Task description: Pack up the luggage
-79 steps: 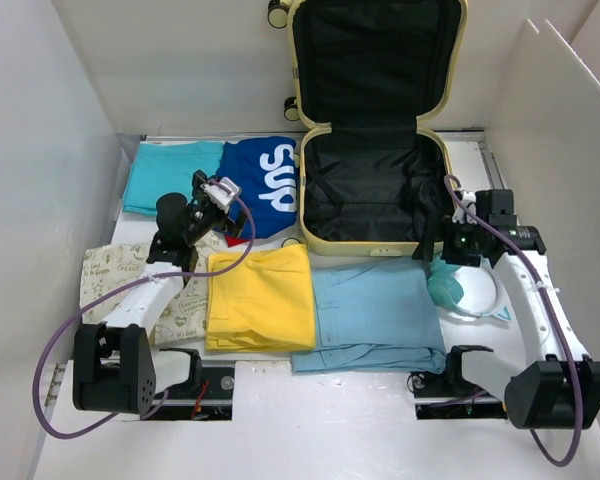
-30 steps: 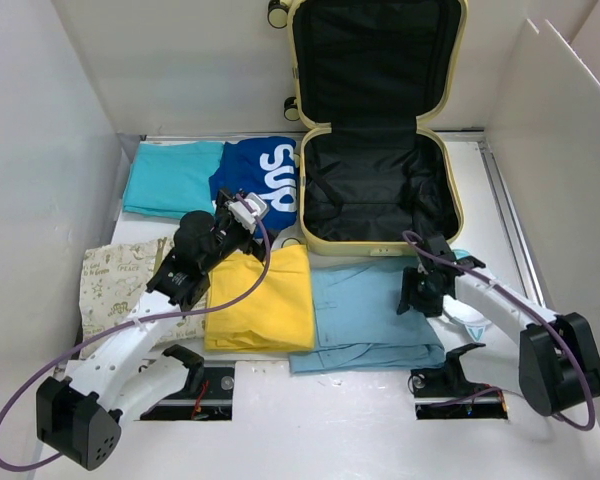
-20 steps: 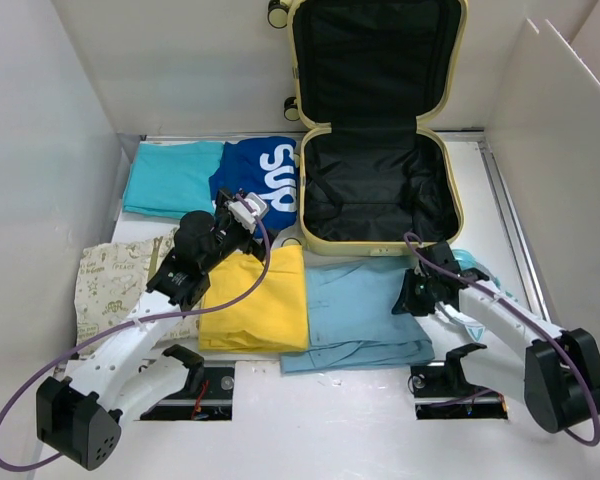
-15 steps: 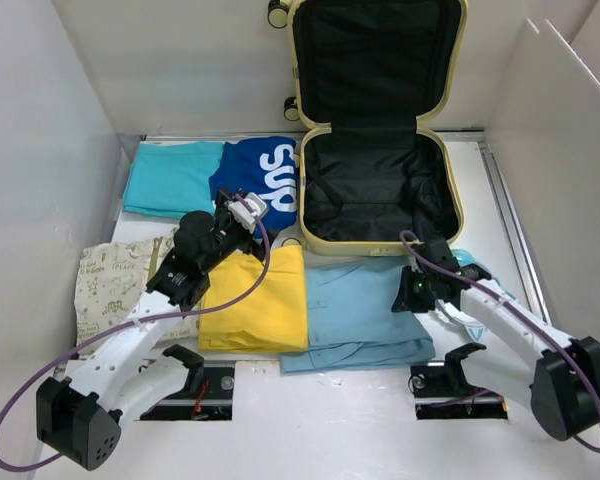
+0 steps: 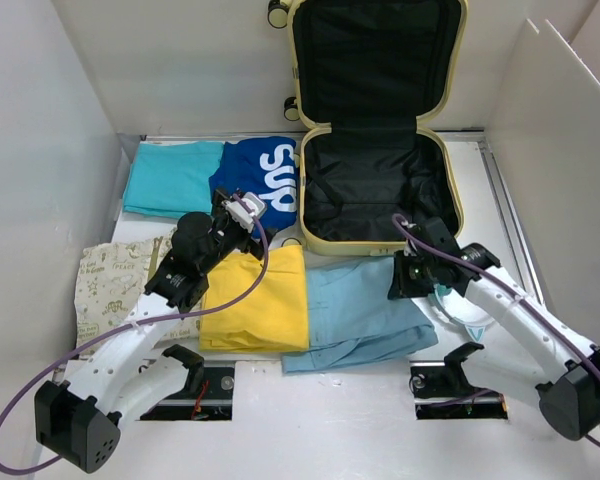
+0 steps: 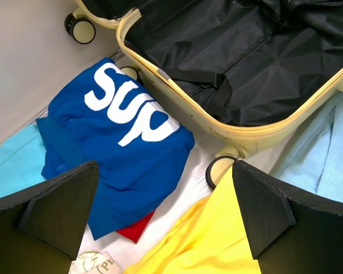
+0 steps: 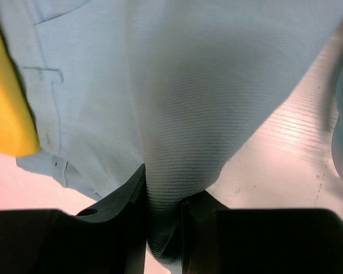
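Your right gripper (image 7: 163, 212) pinches the light blue shirt (image 5: 360, 305) on the near side of the luggage (image 5: 375, 247); your left gripper (image 6: 163, 197) hangs wide open, empty.

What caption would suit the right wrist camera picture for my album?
Right pincer pinching a fold of the light blue shirt, yellow garment alongside, on the white table.

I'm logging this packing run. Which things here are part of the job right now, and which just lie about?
In the job: suitcase, open; light blue shirt, pinched by the right gripper.
Lying about, untouched: yellow garment; blue shirt; teal garment; patterned cloth.
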Tool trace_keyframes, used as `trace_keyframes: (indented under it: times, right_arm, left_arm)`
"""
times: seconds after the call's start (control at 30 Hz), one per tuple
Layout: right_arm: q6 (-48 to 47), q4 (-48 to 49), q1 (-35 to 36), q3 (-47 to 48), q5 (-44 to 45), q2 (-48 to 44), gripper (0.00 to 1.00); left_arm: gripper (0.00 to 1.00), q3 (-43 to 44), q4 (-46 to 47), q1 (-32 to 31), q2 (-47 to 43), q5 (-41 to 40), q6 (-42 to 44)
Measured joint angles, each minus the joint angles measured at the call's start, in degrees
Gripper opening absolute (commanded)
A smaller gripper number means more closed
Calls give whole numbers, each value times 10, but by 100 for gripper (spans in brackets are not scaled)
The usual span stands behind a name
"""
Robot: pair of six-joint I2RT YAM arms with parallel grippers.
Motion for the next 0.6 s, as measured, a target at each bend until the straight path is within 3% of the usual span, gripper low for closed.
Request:
trace_keyframes:
  times: [0.23,0.6]
  right_arm:
    - [-16,-74,64,125,51,45,0]
    - [-92,-211,104,328,158,162,0]
  left_arm:
    - [100,0,0,0,0,-6,3]
    - [100,0,0,0,0,-7,11]
